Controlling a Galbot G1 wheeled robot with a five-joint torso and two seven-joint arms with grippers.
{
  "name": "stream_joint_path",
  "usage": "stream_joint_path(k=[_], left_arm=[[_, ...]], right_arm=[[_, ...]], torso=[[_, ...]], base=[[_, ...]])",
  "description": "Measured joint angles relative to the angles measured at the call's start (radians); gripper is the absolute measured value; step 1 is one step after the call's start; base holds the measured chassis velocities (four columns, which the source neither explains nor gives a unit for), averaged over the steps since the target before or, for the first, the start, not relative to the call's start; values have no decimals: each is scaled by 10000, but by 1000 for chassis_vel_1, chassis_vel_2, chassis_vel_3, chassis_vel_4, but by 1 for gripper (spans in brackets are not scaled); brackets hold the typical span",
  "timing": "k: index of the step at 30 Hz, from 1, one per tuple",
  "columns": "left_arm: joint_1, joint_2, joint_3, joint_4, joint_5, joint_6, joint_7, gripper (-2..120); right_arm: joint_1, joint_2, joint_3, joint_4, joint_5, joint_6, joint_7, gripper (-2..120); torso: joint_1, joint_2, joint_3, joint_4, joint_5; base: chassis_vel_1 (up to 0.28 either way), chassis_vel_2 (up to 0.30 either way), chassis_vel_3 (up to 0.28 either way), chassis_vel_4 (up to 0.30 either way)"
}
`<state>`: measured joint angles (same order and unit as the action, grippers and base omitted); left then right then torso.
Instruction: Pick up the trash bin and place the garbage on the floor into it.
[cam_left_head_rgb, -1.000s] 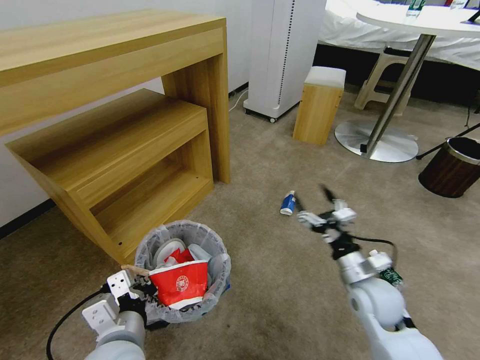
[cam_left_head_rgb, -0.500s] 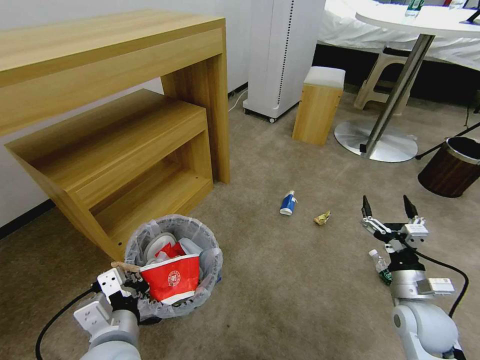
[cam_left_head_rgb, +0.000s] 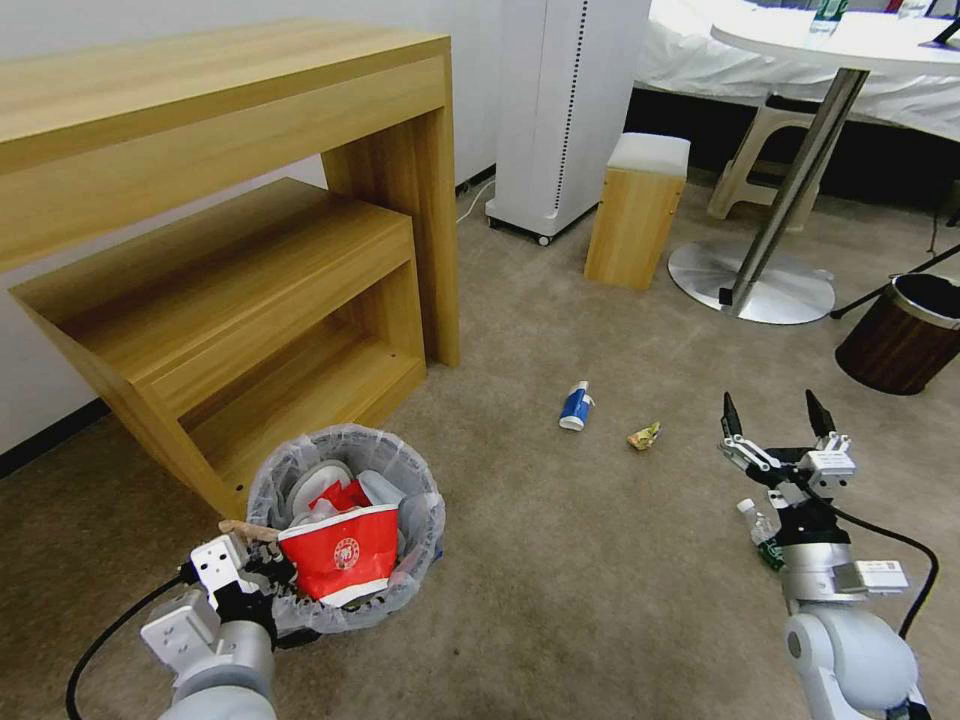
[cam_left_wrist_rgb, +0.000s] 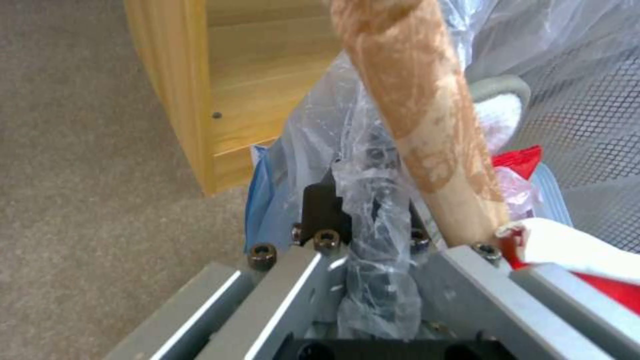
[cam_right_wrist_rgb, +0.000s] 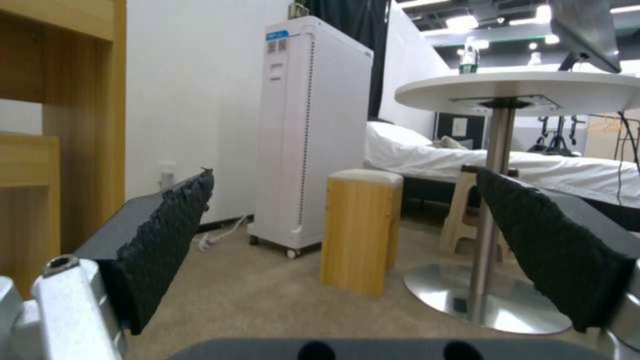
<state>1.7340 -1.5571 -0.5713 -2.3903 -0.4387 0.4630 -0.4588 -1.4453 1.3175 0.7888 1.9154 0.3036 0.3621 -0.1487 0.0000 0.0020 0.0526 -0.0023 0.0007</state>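
The trash bin (cam_left_head_rgb: 405, 470), dark with a translucent bag, hangs just above the floor (cam_left_head_rgb: 560, 560) at the lower left. My left gripper (cam_left_head_rgb: 262, 578) is shut on its near rim, and the left wrist view shows the gripper (cam_left_wrist_rgb: 373, 200) clamped over bag and rim. Inside are a red cup (cam_left_head_rgb: 338, 560), white slippers (cam_left_head_rgb: 318, 485) and a wooden stick (cam_left_wrist_rgb: 420, 115). On the carpet lie a blue and white container (cam_left_head_rgb: 575, 405), a crumpled wrapper (cam_left_head_rgb: 645, 435) and a small plastic bottle (cam_left_head_rgb: 760, 530). My right gripper (cam_left_head_rgb: 770, 405) (cam_right_wrist_rgb: 347, 250) is open and holds nothing, right of the wrapper and above the bottle.
A wooden desk with a low shelf (cam_left_head_rgb: 250, 280) stands close behind the bin. Farther back are a white tower unit (cam_left_head_rgb: 565, 100), a wooden stool (cam_left_head_rgb: 640, 210), a round table's metal base (cam_left_head_rgb: 750, 285) and a brown bin (cam_left_head_rgb: 905, 340) at the right.
My right arm has pulled back and to the right from above the wrapper, which now lies uncovered. The held bin has shifted slightly left.
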Motion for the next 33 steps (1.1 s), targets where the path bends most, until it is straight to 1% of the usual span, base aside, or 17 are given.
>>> stream_joint_path(k=[6,12,27,33], left_arm=[[-115,-30,30,202,9,-290,56,1],[-154,-39,29,346,25,-415,97,1],[-154,-71,70,381,66,-474,126,1],[-102,-38,-48,382,9,-570,154,1]], right_arm=[[-78,-17,-72,-44,-126,110,-37,100],[-78,-4,-179,-56,-168,120,-41,100],[-8,-4,-262,-87,-172,133,-43,100],[101,35,-445,-147,-249,106,-43,100]], torso=[[0,0,0,-6,0],[0,0,0,0,0],[0,0,0,0,0],[0,0,0,-1,0]], base=[[-29,-36,-30,-34],[0,0,0,0],[0,0,0,0],[0,0,0,0]])
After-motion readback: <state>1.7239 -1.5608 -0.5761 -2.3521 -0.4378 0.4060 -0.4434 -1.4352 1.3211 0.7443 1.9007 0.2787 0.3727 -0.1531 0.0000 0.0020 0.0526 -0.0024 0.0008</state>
